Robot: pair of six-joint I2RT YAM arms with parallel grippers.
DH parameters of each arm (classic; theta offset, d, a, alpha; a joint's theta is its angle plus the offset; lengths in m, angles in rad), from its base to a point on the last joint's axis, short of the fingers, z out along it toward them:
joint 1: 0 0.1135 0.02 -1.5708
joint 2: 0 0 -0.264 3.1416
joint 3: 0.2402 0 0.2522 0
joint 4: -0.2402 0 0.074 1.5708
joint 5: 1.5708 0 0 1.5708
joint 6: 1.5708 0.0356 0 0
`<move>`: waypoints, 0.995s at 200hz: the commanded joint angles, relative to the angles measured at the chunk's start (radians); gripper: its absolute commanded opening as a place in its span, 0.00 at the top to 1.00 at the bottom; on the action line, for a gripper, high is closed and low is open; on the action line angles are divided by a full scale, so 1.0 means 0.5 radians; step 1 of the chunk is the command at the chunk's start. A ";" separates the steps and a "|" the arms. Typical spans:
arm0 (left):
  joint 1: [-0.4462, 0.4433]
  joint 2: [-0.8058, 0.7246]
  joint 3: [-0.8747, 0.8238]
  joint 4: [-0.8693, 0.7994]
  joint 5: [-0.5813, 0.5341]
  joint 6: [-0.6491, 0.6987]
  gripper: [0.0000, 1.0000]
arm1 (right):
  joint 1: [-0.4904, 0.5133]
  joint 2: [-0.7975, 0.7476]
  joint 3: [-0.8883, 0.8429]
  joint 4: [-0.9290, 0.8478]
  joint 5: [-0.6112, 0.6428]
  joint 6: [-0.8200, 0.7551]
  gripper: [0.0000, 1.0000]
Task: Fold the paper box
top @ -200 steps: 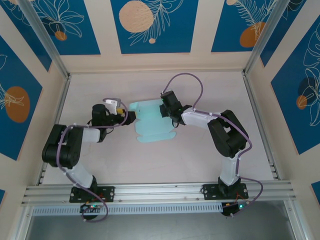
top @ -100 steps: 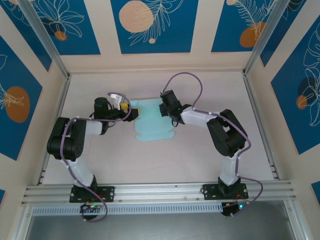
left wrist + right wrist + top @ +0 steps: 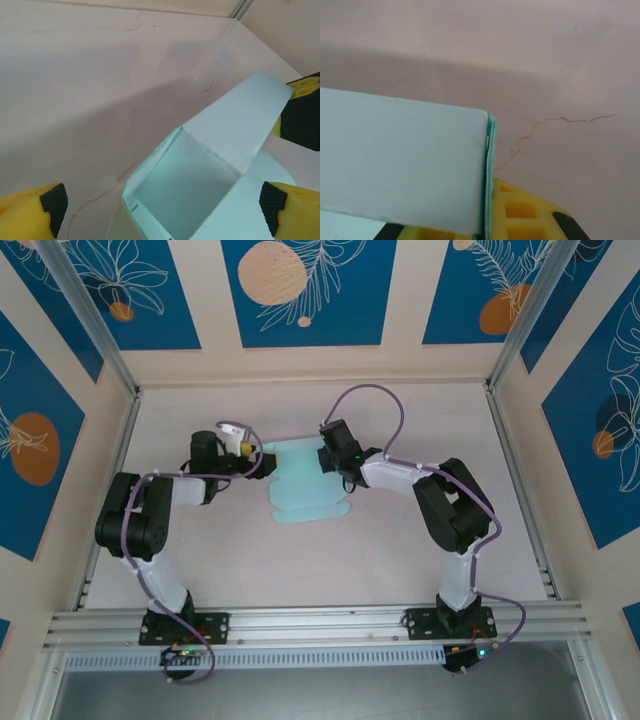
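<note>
Two yellow fingers (image 3: 272,205) of the left gripper (image 3: 250,452) stand spread as wide as they go, black pads facing in. A half-formed corner of the paper box (image 3: 185,195) sits between them; whether the card touches either pad is unclear. One flap (image 3: 240,125) rises tilted from that open corner toward the far side. The right gripper (image 3: 335,455) is closed, pinching a thin upright wall at the far right edge of the card. From above, the pale blue box lies on the table (image 3: 400,540) between the two grippers, its near part flat and spread out.

Several things could go wrong from here, as I judge it. If the left fingers close where they stand, they may crush the open corner instead of creasing it, because the card looks thin and unsupported inside. The tilted flap could catch on a finger and bend the wrong way. The right pinch holds only a narrow strip, so a sideways pull from the left may slip it free or tear the wall. If that grip lets go, the light sheet would likely slide on the smooth table and the fold lines would lose their place.

No brand, label or writing can be read on the card or the grippers; the blue wall panels (image 3: 305,290) carry only leaf outlines and orange discs
</note>
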 commanded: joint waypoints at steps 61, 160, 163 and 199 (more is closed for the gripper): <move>-0.074 0.114 0.255 -0.353 -0.095 0.096 0.00 | 0.017 0.094 0.042 -0.165 -0.075 0.017 0.98; -0.308 0.026 0.143 -0.320 -0.120 0.065 0.12 | 0.014 0.103 0.063 -0.195 -0.085 0.043 0.98; -0.311 0.015 0.138 -0.327 -0.124 0.066 0.12 | 0.014 0.104 0.063 -0.193 -0.085 0.044 0.98; -0.313 -0.167 0.031 -0.392 -0.237 0.071 0.12 | 0.017 0.104 0.052 -0.191 -0.086 0.064 0.98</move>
